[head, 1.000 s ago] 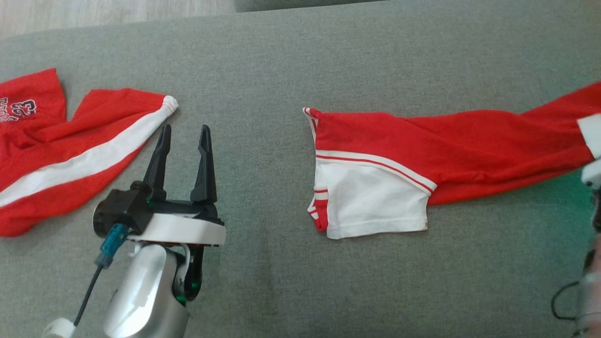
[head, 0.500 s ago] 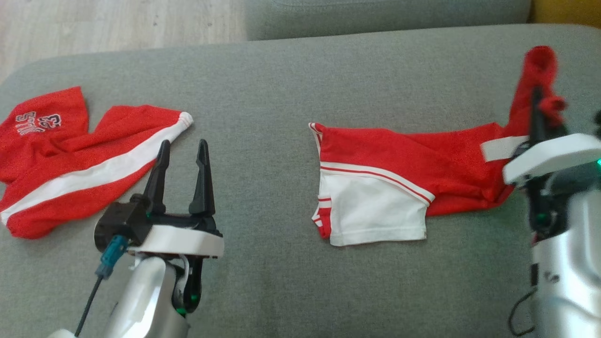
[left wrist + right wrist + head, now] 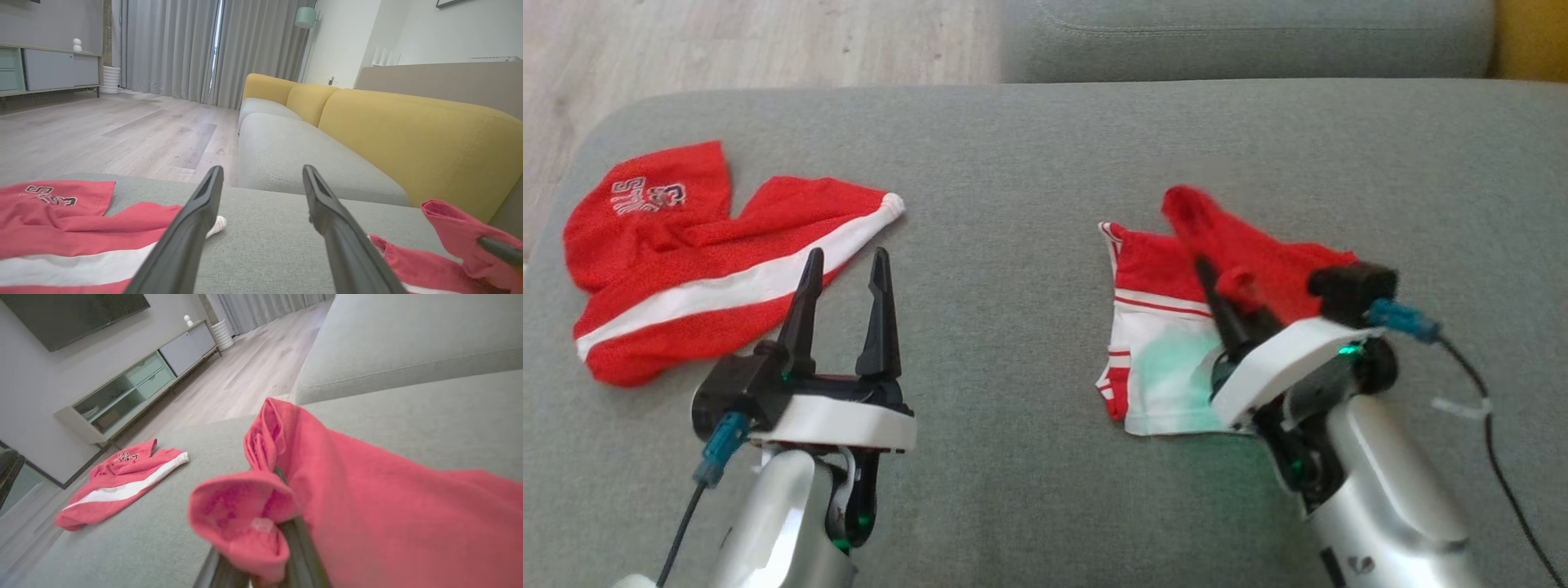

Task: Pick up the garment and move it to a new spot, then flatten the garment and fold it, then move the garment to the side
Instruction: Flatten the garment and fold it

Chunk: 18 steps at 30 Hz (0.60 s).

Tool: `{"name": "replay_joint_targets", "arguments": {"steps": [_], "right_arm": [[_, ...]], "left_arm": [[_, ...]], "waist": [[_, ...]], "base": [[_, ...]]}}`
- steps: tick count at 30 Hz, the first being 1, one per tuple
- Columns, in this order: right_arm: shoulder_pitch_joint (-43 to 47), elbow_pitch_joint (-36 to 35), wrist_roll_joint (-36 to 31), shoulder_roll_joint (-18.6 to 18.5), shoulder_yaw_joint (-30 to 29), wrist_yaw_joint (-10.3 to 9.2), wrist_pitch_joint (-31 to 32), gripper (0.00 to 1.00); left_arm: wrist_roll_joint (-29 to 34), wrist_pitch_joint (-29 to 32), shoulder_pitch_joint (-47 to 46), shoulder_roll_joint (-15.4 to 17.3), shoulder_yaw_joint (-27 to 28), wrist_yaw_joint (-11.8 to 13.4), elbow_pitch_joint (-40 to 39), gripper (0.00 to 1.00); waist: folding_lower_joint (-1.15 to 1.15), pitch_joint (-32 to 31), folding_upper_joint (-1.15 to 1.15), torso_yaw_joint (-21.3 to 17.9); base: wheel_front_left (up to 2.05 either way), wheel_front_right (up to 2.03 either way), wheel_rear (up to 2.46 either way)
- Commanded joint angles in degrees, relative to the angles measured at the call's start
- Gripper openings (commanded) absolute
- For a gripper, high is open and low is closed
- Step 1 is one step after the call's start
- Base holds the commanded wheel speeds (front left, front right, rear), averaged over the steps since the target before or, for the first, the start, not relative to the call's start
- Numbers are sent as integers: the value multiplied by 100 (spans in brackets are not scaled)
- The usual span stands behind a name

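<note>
Domestic living room: grey sofa (image 3: 294, 155) with yellow back cushions (image 3: 408, 134), full-length curtains (image 3: 171, 45), wall-mounted television (image 3: 73, 314) above low media cabinet (image 3: 135, 392), wood-plank floor (image 3: 102, 134).

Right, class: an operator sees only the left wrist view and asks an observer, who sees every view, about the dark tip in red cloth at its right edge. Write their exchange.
Operator: What is that dark tip pinching?
Observer: It's the right gripper, shut on a bunched red end of the red-and-white fabric garment.
Operator: Is the whole garment lifted?
Observer: No. In the head view its white panel, edged with red stripes, lies flat on the grey fabric sofa cushion; just the red end is raised.
</note>
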Motion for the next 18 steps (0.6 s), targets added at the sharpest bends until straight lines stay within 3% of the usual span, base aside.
{"name": "replay_joint_targets", "arguments": {"steps": [1, 7, 8, 9, 14, 18], "right_arm": [[-179, -49, 103, 40, 253, 39, -118, 0], [-330, 792, 369, 41, 901, 39, -367, 0], [-355, 886, 404, 41, 1020, 39, -385, 20], [-368, 963, 491, 41, 1127, 39, -394, 100], [-554, 1015, 762, 41, 1670, 39, -563, 100], [-770, 908, 965, 41, 1786, 39, -772, 100]], "left_arm": [[72, -46, -106, 36, 172, -18, -156, 100], [71, -46, -132, 14, 108, -33, -126, 100], [68, -46, -130, 13, 109, -33, -121, 100], [65, -46, -126, 11, 112, -32, -112, 100], [72, -46, -133, 17, 162, -11, -115, 100], [81, -46, -158, 23, 207, -1, -157, 100]], "waist": [[1, 8, 0, 80], [1, 80, 0, 296], [1, 87, 0, 310], [1, 94, 0, 320], [1, 137, 0, 267], [1, 125, 0, 126]], "base": [[0, 0, 0], [0, 0, 0], [0, 0, 0], [0, 0, 0], [0, 0, 0], [0, 0, 0]]}}
